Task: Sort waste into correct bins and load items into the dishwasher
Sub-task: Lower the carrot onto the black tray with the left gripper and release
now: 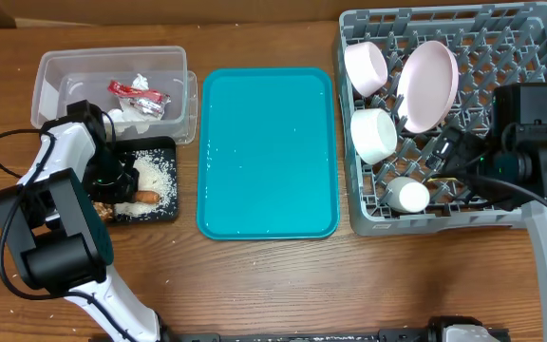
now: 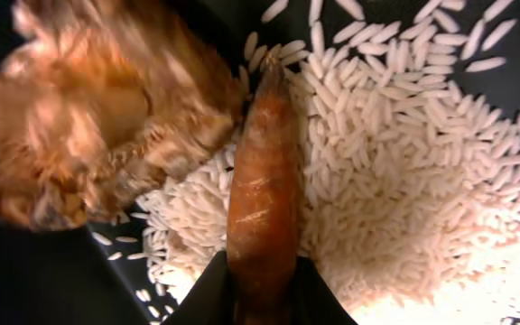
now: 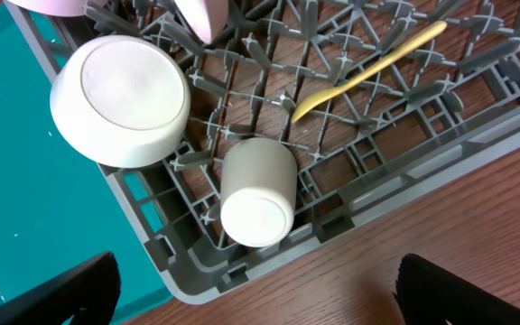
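A brown wooden table (image 1: pixel 273 285) with visible grain, evenly lit.

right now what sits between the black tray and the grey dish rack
The teal tray lies between black tray and dish rack, shown in the overhead view.

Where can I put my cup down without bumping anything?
The teal tray, between the clear tub and the dish rack, is bare, as is the table in front of it. Crowded: the black tray, with rice, carrot stick and left hand; the rack's tray-side half holds dishes.
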Controlling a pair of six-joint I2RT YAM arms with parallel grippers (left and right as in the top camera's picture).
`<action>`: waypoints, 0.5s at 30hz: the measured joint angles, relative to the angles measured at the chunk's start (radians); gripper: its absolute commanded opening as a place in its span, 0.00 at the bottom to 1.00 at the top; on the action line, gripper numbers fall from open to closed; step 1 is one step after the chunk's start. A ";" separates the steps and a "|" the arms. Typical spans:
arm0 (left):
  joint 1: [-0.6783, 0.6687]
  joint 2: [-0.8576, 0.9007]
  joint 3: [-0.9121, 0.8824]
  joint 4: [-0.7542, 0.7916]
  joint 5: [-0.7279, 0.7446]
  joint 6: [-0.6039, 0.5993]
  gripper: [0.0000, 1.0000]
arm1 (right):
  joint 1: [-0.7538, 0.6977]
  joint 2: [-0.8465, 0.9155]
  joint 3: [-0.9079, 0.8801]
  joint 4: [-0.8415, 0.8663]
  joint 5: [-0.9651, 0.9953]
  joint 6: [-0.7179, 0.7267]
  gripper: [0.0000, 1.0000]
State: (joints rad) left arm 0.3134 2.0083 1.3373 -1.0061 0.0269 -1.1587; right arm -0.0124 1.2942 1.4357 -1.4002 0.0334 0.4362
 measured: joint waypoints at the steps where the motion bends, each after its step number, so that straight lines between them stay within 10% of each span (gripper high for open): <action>1: 0.000 0.000 0.000 0.002 0.003 -0.006 0.04 | 0.000 0.000 0.000 0.000 0.000 0.000 1.00; 13: 0.000 0.001 0.150 -0.098 0.108 0.211 0.12 | 0.000 0.000 0.000 0.000 0.000 0.000 1.00; 15: 0.000 0.001 0.150 -0.116 0.094 0.220 0.43 | 0.000 0.000 0.000 0.000 0.000 0.000 1.00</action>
State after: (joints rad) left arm 0.3138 2.0090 1.4876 -1.1217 0.1211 -0.9382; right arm -0.0120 1.2942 1.4357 -1.3998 0.0330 0.4366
